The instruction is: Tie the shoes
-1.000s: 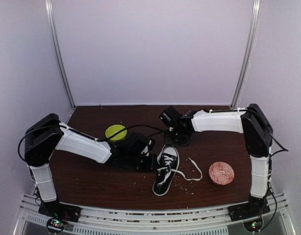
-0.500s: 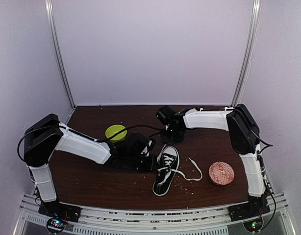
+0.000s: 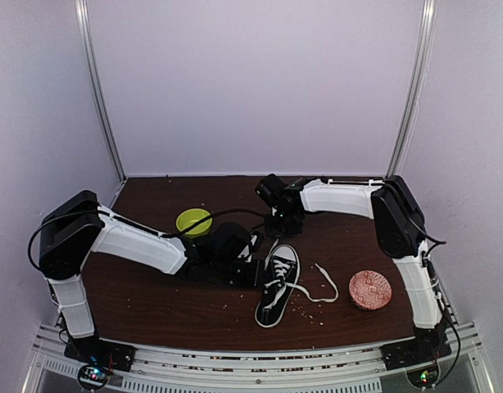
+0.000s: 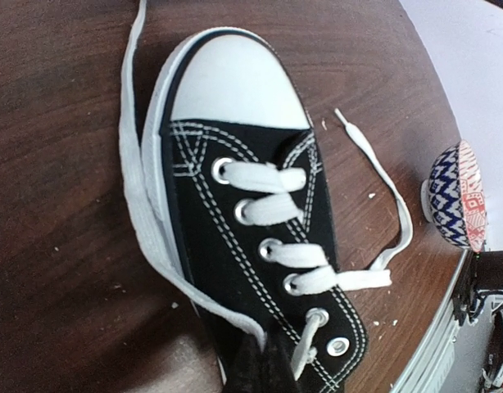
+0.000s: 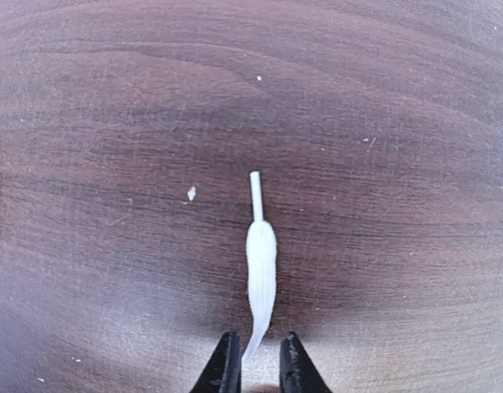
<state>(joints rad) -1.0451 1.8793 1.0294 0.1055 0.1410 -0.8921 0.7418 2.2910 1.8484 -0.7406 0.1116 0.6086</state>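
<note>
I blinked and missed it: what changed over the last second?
The right arm swung leftward, its right gripper pinching a lace tip. The left arm, sneaker, green bowl and patterned bowl stayed put.

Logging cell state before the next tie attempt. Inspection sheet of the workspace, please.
Surface: dark wood table, with pale crumbs scattered on it.
Job's things: sneaker on its sole, toe away from the arms, untied. One lace leads to the right gripper. The other lace lies loose on the table.
Clutter: green bowl; patterned bowl.
Grippers: right gripper is pinching the lace near its tip. Left gripper is at the sneaker's ankle end; a lace runs into it, but the grip is unclear.
Cables: black cable arcs from the left arm past the green bowl.
Surroundings: plain pale walls, metal posts.
</note>
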